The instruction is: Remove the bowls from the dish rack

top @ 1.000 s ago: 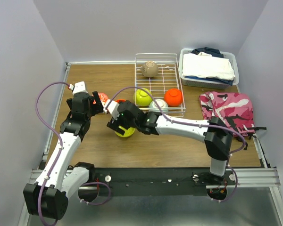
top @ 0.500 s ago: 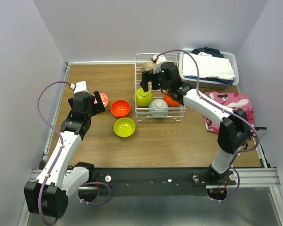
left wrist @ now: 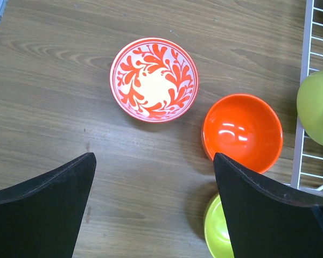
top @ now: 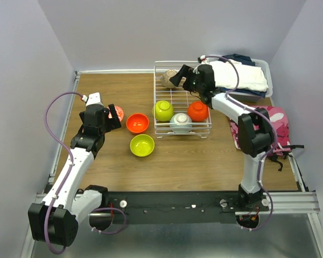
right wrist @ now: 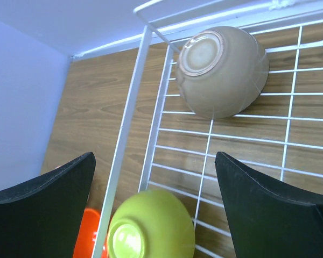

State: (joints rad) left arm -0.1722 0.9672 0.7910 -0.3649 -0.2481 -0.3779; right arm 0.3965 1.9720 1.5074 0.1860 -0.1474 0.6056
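Top external view: my left tool (top: 114,116) hangs spread and empty over the counter (top: 113,88), beside the red-patterned bowl (top: 118,112), the loose orange bowl (top: 137,122) and the loose lime-green bowl (top: 142,145). My right tool (top: 178,77), also spread and empty, is over the dish rack (top: 175,62) by the taupe bowl (top: 169,80). The racked lime-green bowl (top: 163,110), the pale blue bowl (top: 181,122) and the racked orange bowl (top: 197,111) line the rack's near side.

Left wrist view: the three loose bowls stand upright on the counter, clear of my fingers (left wrist: 43,209).

Right wrist view: the taupe bowl lies tilted, foot showing, on the wires. The racked lime-green bowl is upside down.
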